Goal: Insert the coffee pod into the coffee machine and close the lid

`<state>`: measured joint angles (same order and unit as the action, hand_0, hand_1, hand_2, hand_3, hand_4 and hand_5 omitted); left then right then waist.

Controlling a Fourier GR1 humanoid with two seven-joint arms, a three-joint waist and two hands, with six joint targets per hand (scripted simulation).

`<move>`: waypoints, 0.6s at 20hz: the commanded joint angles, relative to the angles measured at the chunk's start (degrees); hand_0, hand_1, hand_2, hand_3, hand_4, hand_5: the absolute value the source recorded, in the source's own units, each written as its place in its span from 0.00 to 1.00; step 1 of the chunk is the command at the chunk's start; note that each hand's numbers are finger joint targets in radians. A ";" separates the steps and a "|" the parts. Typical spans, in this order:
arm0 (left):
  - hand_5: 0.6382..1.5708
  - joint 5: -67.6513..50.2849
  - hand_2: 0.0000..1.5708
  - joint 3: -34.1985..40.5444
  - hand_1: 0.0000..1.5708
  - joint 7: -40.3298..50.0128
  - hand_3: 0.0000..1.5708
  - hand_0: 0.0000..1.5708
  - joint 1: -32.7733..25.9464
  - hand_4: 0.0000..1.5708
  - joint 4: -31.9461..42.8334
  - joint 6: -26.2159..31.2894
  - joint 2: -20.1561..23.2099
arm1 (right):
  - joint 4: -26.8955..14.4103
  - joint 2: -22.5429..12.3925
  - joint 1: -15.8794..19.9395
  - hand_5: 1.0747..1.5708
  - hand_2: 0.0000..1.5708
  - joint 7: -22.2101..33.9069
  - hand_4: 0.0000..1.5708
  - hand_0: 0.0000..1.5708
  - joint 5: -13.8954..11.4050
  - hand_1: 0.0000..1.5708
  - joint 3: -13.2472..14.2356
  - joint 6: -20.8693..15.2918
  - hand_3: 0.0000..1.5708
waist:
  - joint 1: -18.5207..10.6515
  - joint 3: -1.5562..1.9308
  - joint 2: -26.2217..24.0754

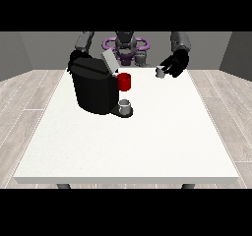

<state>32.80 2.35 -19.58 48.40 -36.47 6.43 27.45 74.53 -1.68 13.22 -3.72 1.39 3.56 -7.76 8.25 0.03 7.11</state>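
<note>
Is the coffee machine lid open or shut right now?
Open. The grey lid stands tilted up above the black coffee machine rather than lying flat on its top.

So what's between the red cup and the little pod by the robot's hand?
Nothing. In the front view, only bare white table lies between the red cup and the pod beside the hand at the view's right.
</note>
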 commanded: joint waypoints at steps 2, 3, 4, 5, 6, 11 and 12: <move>1.00 -0.36 0.85 1.01 0.80 3.02 0.82 0.80 4.86 0.34 -1.39 3.89 0.53 | -2.44 -0.11 2.62 1.00 0.00 -3.75 0.29 0.00 -0.12 0.00 0.77 -0.14 0.00 | 0.42 -0.01 1.76; 1.00 0.35 0.85 1.04 0.80 5.80 0.82 0.80 4.44 0.34 -0.97 0.35 -1.62 | -1.03 -0.09 -0.67 1.00 0.00 -3.77 0.30 0.00 -0.22 0.00 -1.52 2.62 0.00 | 2.89 -0.01 0.35; 1.00 0.29 0.85 1.38 0.80 7.03 0.82 0.80 5.95 0.34 -0.35 0.39 -2.07 | 0.37 0.99 1.57 1.00 0.00 -0.19 0.31 0.00 -1.26 0.00 -2.56 0.46 0.00 | 3.74 -0.02 0.63; 1.00 0.27 0.85 0.89 0.80 6.82 0.82 0.80 4.34 0.34 -1.20 1.19 -3.27 | -0.16 1.51 0.84 1.00 0.00 0.25 0.32 0.00 -0.98 0.00 -1.59 -1.10 0.00 | 2.29 -0.02 -1.00; 1.00 0.71 0.85 1.45 0.80 5.66 0.82 0.80 4.65 0.34 -1.72 -0.32 -2.10 | -1.00 -0.19 1.48 1.00 0.00 -2.59 0.31 0.00 1.43 0.00 0.36 1.96 0.00 | 2.33 -0.02 1.20; 1.00 0.53 0.82 2.66 0.79 11.57 0.79 0.79 11.01 0.33 -1.19 1.58 -1.90 | 1.02 1.02 3.73 1.00 0.00 0.31 0.31 0.00 -0.37 0.00 -2.11 -0.27 0.00 | 4.75 -0.02 0.43; 1.00 -0.37 0.83 3.81 0.81 14.17 0.79 0.81 13.06 0.33 -1.52 0.55 -2.90 | -0.82 -0.05 2.34 1.00 0.00 -3.66 0.32 0.00 1.00 0.00 -1.61 3.15 0.00 | 5.89 0.01 1.83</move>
<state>33.27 4.63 -10.12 57.87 -37.76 7.46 26.09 74.66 -0.98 15.89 -4.48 1.66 1.86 -6.97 12.45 0.01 8.04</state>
